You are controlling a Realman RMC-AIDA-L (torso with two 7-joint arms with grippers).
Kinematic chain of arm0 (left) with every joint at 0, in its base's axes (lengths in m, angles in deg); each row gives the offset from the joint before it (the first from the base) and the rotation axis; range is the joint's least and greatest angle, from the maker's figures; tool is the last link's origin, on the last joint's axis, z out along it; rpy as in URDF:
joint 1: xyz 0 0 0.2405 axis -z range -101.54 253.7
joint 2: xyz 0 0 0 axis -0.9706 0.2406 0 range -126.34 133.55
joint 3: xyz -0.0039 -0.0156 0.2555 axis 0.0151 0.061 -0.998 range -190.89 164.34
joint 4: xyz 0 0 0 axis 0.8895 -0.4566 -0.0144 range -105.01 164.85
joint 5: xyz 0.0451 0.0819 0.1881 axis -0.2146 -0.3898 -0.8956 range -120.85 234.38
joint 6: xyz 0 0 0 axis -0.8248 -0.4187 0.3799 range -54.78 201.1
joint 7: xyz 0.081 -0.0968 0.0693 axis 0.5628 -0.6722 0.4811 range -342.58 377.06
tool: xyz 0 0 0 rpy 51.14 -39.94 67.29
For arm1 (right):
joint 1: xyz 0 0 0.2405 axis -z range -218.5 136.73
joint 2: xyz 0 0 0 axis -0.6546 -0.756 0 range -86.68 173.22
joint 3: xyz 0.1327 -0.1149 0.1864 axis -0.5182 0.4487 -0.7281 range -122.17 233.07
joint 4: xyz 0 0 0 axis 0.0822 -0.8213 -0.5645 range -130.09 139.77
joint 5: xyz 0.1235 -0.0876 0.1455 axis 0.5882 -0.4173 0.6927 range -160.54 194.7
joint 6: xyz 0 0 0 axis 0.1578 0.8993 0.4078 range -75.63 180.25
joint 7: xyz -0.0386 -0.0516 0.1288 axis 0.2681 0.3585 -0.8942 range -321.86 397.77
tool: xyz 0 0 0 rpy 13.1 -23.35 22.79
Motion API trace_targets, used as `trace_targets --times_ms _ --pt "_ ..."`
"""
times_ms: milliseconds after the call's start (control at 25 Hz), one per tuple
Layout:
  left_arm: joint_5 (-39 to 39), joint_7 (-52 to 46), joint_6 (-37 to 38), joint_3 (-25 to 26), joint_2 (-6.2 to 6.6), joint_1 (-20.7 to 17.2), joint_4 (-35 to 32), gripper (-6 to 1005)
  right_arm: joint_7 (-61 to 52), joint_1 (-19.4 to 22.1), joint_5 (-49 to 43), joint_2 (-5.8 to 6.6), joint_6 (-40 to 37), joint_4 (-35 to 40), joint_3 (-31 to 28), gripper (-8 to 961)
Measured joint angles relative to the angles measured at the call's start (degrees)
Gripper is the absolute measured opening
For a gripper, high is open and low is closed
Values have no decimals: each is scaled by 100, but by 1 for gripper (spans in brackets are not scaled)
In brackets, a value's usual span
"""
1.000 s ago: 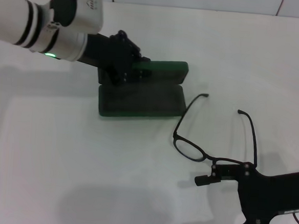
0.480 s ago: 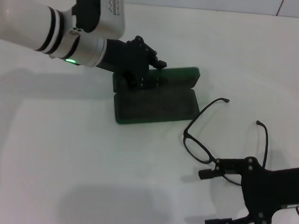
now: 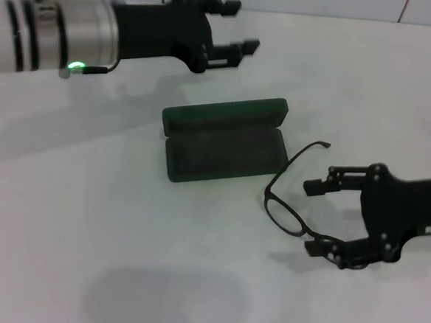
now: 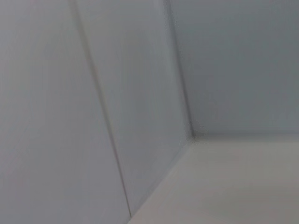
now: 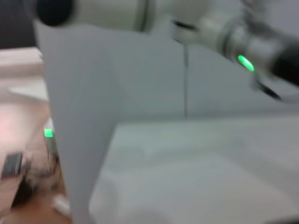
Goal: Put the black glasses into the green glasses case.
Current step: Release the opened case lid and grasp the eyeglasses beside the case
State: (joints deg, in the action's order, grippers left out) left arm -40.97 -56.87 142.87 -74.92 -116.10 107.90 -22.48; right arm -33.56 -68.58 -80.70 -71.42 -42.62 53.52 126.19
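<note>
The green glasses case (image 3: 224, 140) lies open; right pincer (image 3: 321, 218) gapes above the black glasses (image 3: 290, 204), left pincer (image 3: 238, 26) open, empty, above

One green glasses case (image 3: 224, 140) lies open on one white table (image 3: 85, 226), one pair of black glasses (image 3: 296, 197) beside it. Two robot arms are present, each ending in one gripper: the left gripper (image 3: 229, 26) and the right gripper (image 3: 315, 216).
</note>
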Motion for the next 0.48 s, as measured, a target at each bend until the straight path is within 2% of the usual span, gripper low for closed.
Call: trace_targets --times_ms 120,240,280,480 --pt "530 -60 40 -34 -14 -338 26 560 -1451 -53 -777 -15 45 1196 28 776" --pt "596 -203 0 -28 -16 -415 139 642 -2626 -76 -1594 -92 44 2281 292 776" --pt "603 -236 -6 -4 -8 -417 197 641 -2993 -116 -1856 -108 48 2603 500 776" --pt "586 -243 -21 149 4 -419 350 638 -4268 -471 -2756 -116 232 3025 1309 761"
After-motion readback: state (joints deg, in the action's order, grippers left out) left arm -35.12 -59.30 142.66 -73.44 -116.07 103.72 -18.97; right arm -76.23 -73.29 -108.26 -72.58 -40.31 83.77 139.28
